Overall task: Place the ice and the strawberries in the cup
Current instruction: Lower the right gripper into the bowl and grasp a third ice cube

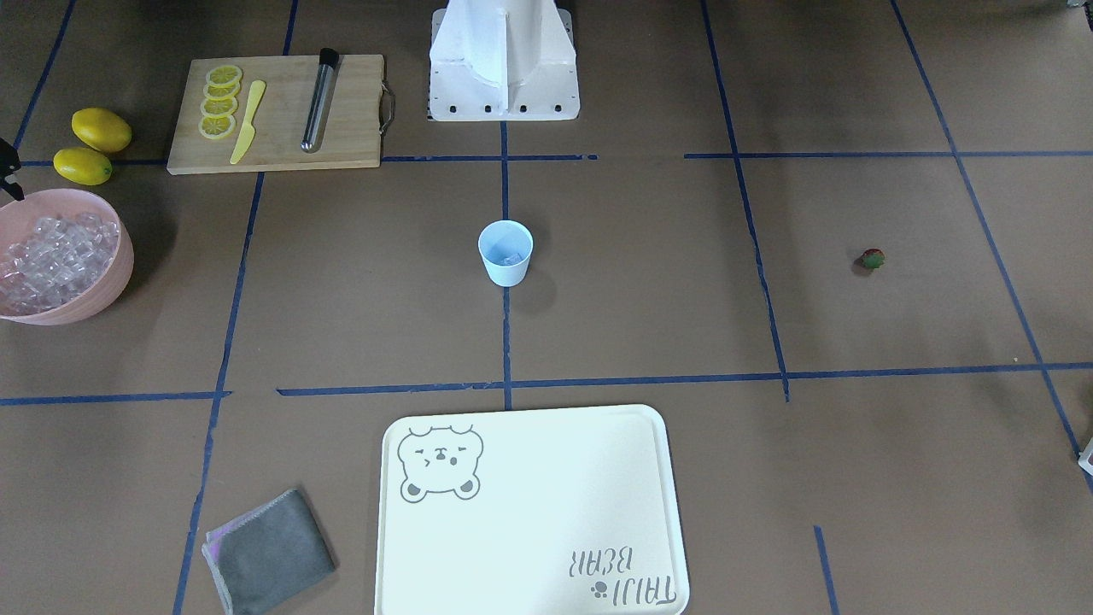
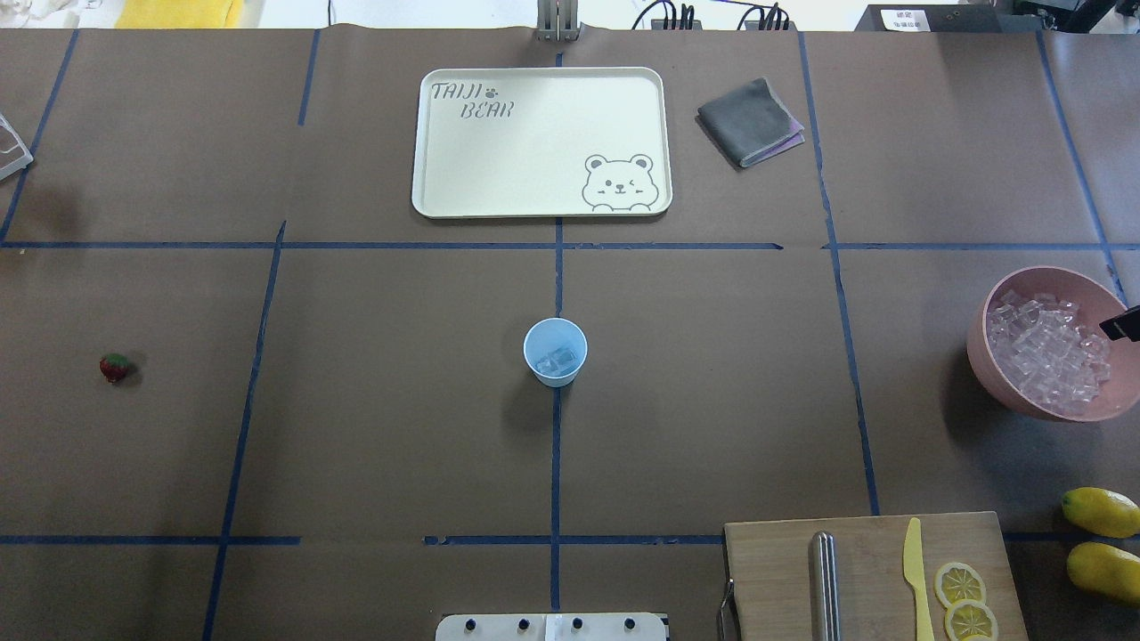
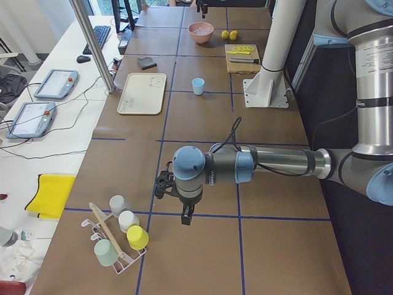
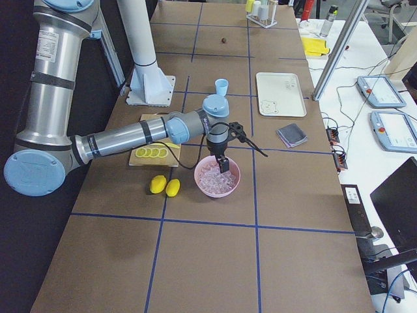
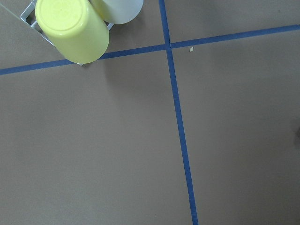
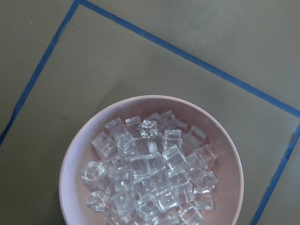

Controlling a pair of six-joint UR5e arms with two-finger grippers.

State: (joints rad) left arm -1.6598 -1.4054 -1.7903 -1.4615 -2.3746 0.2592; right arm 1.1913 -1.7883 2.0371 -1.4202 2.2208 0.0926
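Observation:
The pale blue cup [image 2: 555, 352] stands upright at the table's centre, with a few clear ice cubes [image 2: 557, 360] in its bottom. More ice [image 6: 150, 173] fills the pink bowl [image 2: 997, 356] at the table's right end. A small red strawberry [image 2: 114, 367] lies alone on the paper far to the left. My right gripper [image 4: 221, 164] hangs just above the bowl; only a black sliver of it [image 2: 1124, 322] enters the overhead view, and I cannot tell its state. My left gripper [image 3: 184, 218] hovers over bare table near a cup rack, its state unclear.
A cream tray [image 2: 445, 178] and a grey cloth [image 2: 748, 120] lie at the far side. A cutting board [image 2: 775, 579] carries a metal tube, a yellow knife and lemon slices, with two lemons [image 2: 1103, 543] beside it. The rack of cups [image 3: 120, 236] stands at the left end.

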